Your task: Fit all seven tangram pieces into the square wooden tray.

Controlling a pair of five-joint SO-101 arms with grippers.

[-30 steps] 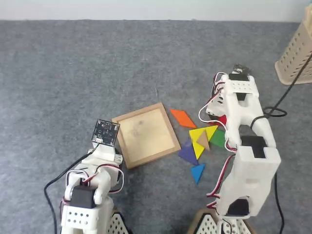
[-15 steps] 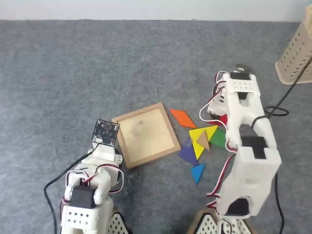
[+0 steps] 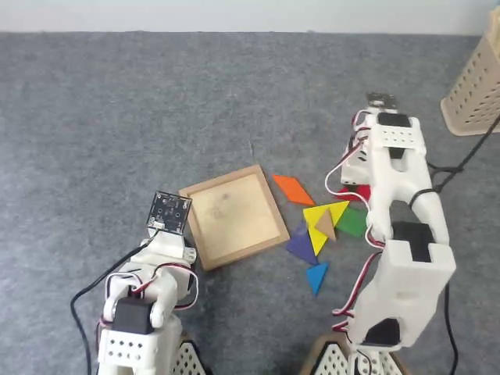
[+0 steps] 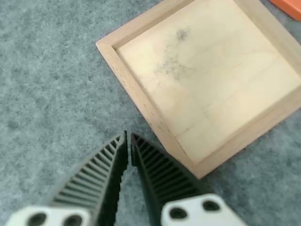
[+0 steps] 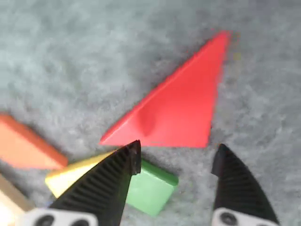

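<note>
Right tool (image 5: pixel 178 147) spread wide over red triangle (image 5: pixel 181 110), seemingly untouched; left tool (image 4: pixel 129 137) pressed together beside tray (image 4: pixel 146 101).

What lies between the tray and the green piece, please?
In the high view, a yellow piece and a tan piece lie between the tray and the green piece.
</note>
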